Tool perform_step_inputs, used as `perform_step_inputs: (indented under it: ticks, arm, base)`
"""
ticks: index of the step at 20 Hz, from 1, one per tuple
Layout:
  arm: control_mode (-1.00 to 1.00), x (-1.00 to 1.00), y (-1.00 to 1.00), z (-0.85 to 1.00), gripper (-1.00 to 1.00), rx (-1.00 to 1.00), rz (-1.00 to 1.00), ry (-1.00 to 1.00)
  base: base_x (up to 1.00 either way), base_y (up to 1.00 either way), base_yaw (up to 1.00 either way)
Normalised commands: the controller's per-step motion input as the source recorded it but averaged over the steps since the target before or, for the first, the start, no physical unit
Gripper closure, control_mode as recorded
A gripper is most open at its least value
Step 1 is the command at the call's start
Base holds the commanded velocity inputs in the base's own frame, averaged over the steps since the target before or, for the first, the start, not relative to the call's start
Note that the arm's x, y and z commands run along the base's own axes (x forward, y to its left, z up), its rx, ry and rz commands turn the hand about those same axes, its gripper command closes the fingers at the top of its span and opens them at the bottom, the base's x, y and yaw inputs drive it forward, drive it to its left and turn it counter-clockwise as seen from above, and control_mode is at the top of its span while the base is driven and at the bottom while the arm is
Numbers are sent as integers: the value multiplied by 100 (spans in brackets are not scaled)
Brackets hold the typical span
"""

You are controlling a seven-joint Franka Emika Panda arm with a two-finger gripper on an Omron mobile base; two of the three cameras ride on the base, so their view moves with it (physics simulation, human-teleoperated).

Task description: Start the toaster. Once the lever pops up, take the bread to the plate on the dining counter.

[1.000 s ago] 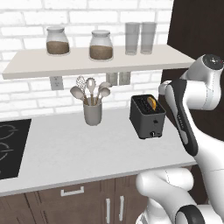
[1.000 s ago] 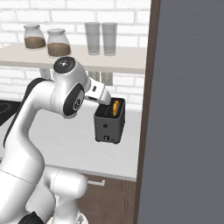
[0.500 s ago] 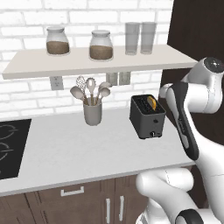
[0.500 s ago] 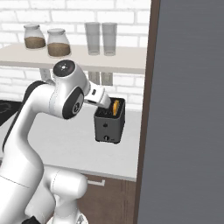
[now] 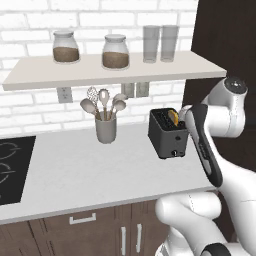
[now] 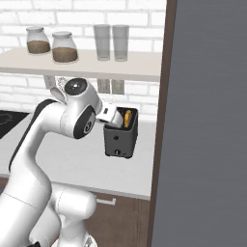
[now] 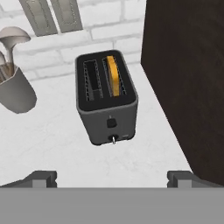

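Your pincer (image 7: 112, 177) is spread fully wide, holding nothing, hovering above and in front of the toaster (image 7: 106, 98). The toaster sits on the white counter (image 5: 85, 170) near its right end, beside the dark cabinet wall (image 7: 183, 78); the bread (image 7: 113, 74) stands in the right slot. Risks: the lever (image 7: 111, 122) is small, so an off-centre press could slide off it or shove the light toaster toward the utensil cup (image 5: 106, 129); a wide-spread finger could clip the cabinet wall. The hand view gives you the lever and knob (image 7: 113, 139); the left base view hides only the toaster's right edge behind the arm and shows the counter layout.
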Motion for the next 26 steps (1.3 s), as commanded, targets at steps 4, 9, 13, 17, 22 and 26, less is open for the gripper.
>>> perform_step_inputs:
  ticks: [4, 9, 13, 17, 22, 26]
  arm:
    - [-100, 53, 0, -37, -100, 0, 0, 9]
    - [-100, 51, -7, -32, -100, 0, 0, 0]
    - [-100, 54, -5, -26, -100, 0, 0, 0]
    - [-100, 51, -12, -18, -100, 0, 0, 0]
    - [-100, 43, -24, -19, -100, 2, 0, 0]
    - [-100, 16, -5, -34, -100, 2, 4, 0]
  base:
    - [0, 0, 0]
    - [0, 0, 0]
    - [0, 0, 0]
    - [0, 0, 0]
    - [0, 0, 0]
    - [0, 0, 0]
